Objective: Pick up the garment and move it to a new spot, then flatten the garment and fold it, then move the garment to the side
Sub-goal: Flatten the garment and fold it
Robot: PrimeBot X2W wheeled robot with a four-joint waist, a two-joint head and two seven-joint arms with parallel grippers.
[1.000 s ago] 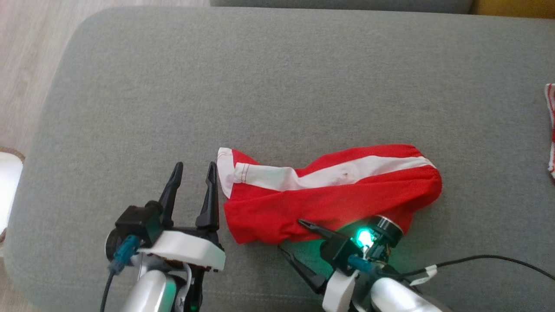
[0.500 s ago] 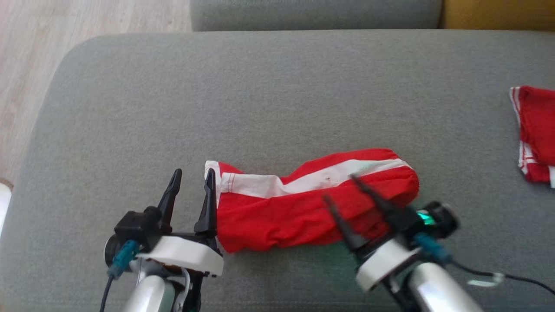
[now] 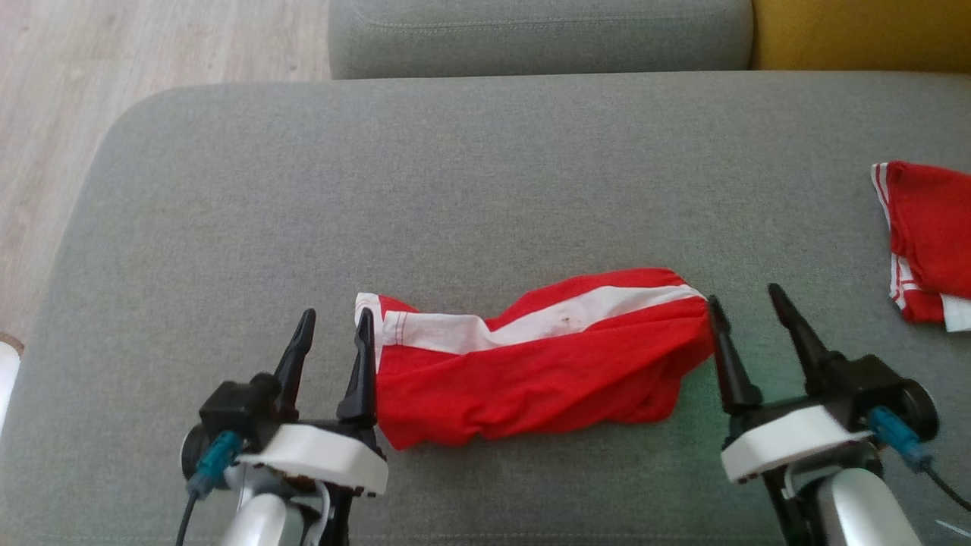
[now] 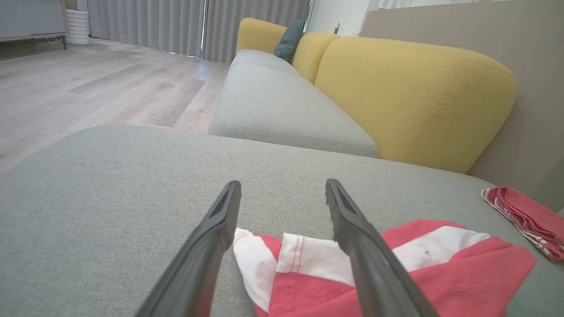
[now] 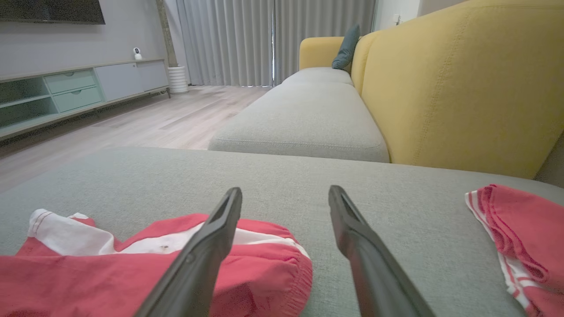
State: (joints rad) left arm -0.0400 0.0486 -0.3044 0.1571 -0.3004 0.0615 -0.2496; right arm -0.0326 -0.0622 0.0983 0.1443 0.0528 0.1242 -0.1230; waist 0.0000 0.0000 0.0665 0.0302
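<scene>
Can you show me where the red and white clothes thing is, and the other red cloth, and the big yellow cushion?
red and white garment (image 3: 531, 379): head view, on its red middle part.
other red cloth (image 3: 929, 227): head view, on its red top layer.
yellow backrest (image 4: 414, 97): left wrist view, on its front face.

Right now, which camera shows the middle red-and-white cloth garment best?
The head view: the whole red-and-white cloth garment shows from above. Left wrist view gives its white-hemmed end, right wrist view its gathered end.
</scene>
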